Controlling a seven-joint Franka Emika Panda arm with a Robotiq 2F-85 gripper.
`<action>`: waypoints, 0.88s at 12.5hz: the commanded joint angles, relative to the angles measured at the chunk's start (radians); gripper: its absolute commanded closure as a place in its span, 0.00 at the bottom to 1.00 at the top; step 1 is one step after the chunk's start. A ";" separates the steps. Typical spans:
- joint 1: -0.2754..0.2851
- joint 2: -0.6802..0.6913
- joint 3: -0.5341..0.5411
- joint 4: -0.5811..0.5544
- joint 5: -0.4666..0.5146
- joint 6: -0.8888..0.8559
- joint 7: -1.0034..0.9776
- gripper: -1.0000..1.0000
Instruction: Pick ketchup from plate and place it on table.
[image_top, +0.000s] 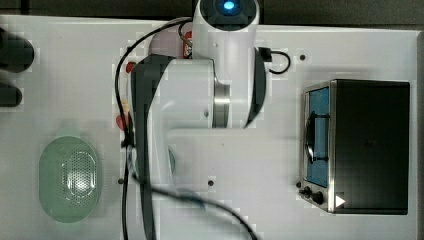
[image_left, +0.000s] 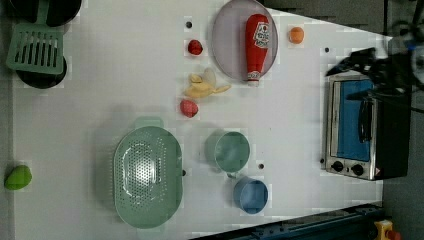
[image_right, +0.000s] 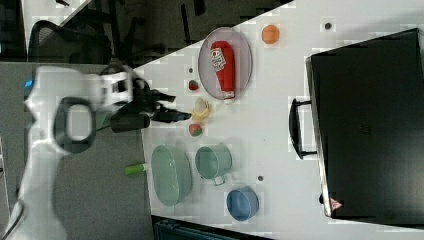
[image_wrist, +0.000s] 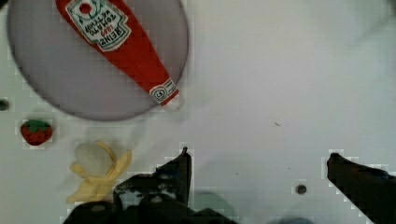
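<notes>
Red ketchup (image_wrist: 122, 43) lies flat across the plate (image_wrist: 56, 88) at the wrist frame's upper left, long axis diagonal, pale tip nearest the empty, wide-apart gripper (image_wrist: 258, 161) at lower centre.

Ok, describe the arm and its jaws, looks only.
The arm has glossy white rounded shells with dark grey joint sections, a silver ring at one joint and a blue light on top. Black cables run along it. The gripper has black jaws with pointed tips.
</notes>
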 joint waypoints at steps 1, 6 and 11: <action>0.013 0.050 0.010 -0.005 0.007 0.102 -0.160 0.00; 0.042 0.236 0.010 -0.001 -0.001 0.387 -0.489 0.00; 0.069 0.365 0.009 0.001 -0.032 0.597 -0.584 0.00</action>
